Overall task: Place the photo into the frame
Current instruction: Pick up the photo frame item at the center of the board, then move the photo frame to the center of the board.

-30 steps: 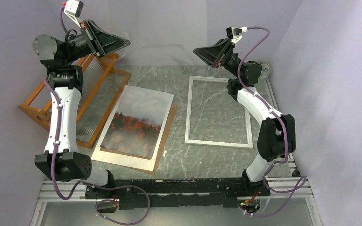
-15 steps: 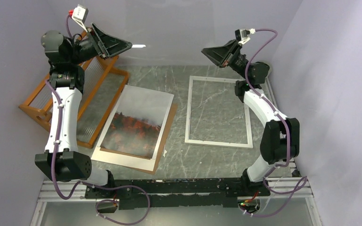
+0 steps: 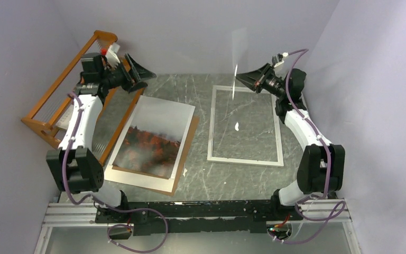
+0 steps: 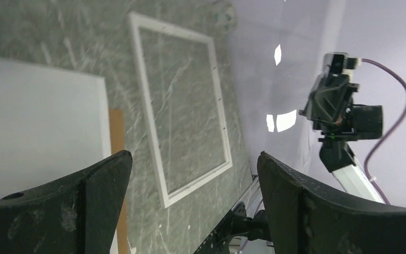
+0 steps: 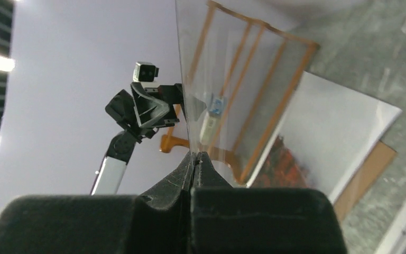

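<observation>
Near frame [image 3: 211, 124], right pincer [image 3: 239, 78] raised, seemingly clamped

Soft, even light fills the views, with white glare spots on the clear pane [image 5: 227, 63].

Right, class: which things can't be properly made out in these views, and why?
- Clear pane in the right claw, top view: transparent, only glints show, outline lost.
- Brown board, top view: mostly covered by the photo.
- Orange rack, top view: partly behind the left arm.
</observation>
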{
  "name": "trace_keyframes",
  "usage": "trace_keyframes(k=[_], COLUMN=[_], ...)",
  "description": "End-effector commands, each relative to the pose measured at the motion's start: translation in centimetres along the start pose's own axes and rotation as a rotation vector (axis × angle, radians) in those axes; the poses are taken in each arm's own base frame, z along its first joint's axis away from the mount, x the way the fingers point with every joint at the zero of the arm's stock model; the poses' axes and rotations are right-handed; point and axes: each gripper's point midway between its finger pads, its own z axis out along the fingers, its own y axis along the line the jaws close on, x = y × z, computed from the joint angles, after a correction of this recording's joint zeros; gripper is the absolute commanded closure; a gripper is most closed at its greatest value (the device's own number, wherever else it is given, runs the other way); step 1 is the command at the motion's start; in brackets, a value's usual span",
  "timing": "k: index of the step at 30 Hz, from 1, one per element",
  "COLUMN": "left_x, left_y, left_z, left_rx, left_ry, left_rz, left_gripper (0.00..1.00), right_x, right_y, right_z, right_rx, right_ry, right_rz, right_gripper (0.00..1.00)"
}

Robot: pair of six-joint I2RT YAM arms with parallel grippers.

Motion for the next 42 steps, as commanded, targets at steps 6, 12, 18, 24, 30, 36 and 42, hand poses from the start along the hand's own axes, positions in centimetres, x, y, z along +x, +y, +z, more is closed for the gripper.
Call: trace_keyframes(k=[6, 12, 18, 24, 30, 36, 42], left_x=[7.7, 10.7, 12.5, 14.8, 17.6, 19.9, 21.7], left_y=[7.9, 9.6, 10.6, 11.9, 13.2, 14.0, 13.7], left_z=[6.9, 9.9, 12.2, 15.1, 18.2, 20.7, 23.0], left_rx=[-0.155, -0.158, -0.154, -0.159, -0.126, -0.100, -0.083], left_ry=[0.217, 0.266, 0.309, 0.392, 0.481, 0.517, 0.549], left_rz=[-0.064, -0.088, -0.087, -0.057, -0.071, -0.081, -0.030], left_gripper=[0.10, 0.12, 0.12, 0.09, 0.09, 0.11, 0.11], right_x=[0.1, 0.1, 0.6, 0.1, -0.6, -0.4, -1.3], right_y=[-5.2, -6.9, -12.6, -17.3, -20.8, -23.4, -24.8], right_z=[0.6, 0.3, -2.1, -6.2, -8.9, -10.0, -11.9], right_rx=[0.148, 0.224, 0.370, 0.460, 0.508, 0.520, 0.561], right_ry=[0.021, 0.061, 0.112, 0.086, 0.121, 0.174, 0.154], right_rz=[0.021, -0.005, -0.030, -0.014, -0.075, -0.107, -0.139], right_gripper=[1.00, 1.00, 1.00, 1.00, 1.00, 1.00, 1.00])
